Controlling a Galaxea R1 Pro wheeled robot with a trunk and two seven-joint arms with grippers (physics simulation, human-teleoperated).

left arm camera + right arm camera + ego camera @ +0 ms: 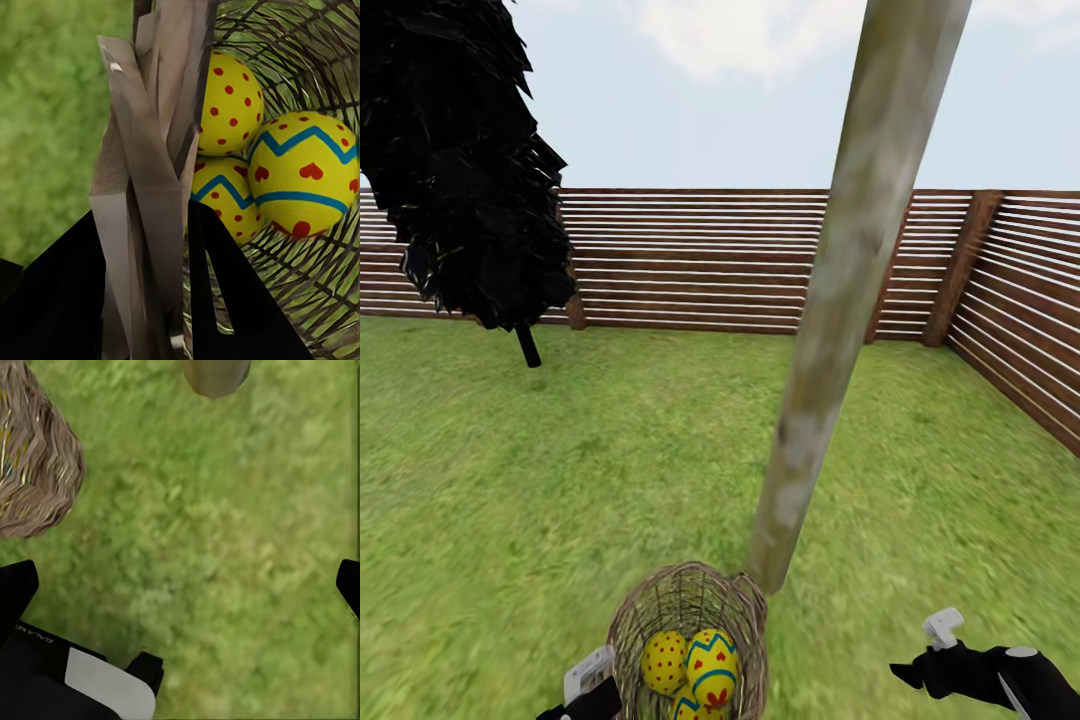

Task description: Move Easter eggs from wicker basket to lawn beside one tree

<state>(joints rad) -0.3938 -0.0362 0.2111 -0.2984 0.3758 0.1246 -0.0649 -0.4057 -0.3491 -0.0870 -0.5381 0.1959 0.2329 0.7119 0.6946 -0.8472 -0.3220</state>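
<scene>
Yellow eggs (304,176), red dots, blue zigzags, inside wicker basket (745,610).

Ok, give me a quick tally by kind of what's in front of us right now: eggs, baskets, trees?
Yellow painted Easter eggs, all inside the basket: 3
Brown woven wicker basket: 1
Pale grey-beige bare-trunked tree: 1
Black-foliaged tree: 1
Total: 6
</scene>
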